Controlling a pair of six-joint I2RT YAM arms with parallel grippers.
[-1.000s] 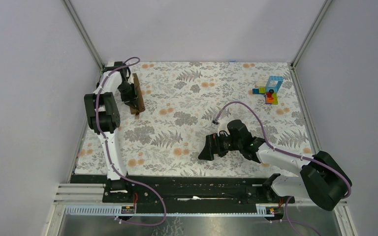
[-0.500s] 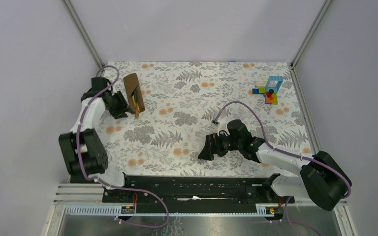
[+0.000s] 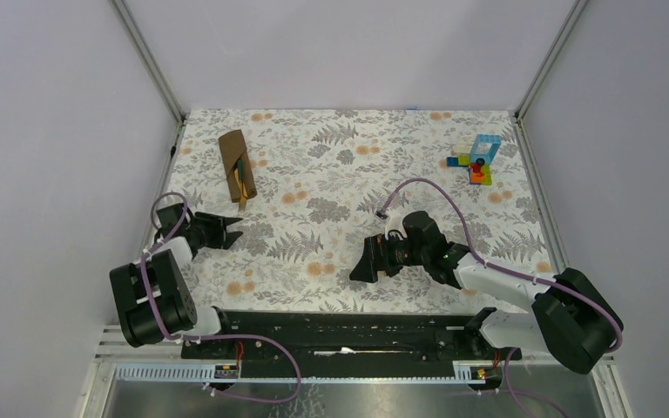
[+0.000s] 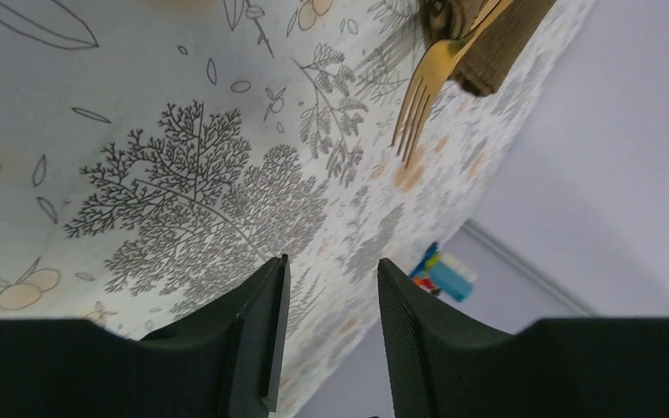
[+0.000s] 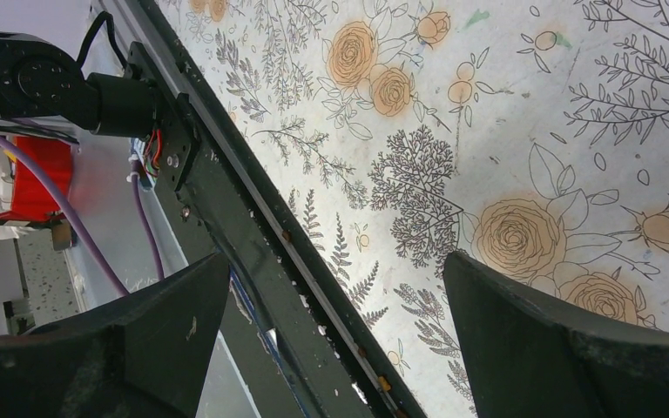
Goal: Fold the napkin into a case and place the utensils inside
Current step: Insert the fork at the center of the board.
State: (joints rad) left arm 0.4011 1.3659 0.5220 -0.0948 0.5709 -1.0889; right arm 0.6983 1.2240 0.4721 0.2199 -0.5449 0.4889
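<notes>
Folded plain brown fabric napkin (image 3: 234, 161) lies at 11 o'clock on the grey-and-orange floral table covering (image 3: 340, 174). Slender yellow-orange utensils (image 3: 242, 187) are tucked inside, fork tines poking out toward 5 o'clock. The case looks finished. Left gripper (image 3: 233, 233), at 8 o'clock: fingers slightly apart, empty. Right gripper (image 3: 359, 261), at 5 o'clock: fingers wide apart, empty. Likely nothing left to hold.

Napkin (image 3: 233, 161) far left on table covering (image 3: 357, 174), utensils (image 3: 241, 185) in it. Toy blocks (image 3: 476, 159) far right. Left gripper (image 3: 235, 232) nearer than napkin; right gripper (image 3: 357, 261) centre-near.

Top cam's looking down from high up. Left wrist's skimming low, facing 2 o'clock, sharing the folded brown fabric napkin (image 3: 231, 152) with it. Right wrist's hugging the grey-and-orange floral table covering (image 5: 505, 113), facing 8 o'clock.
</notes>
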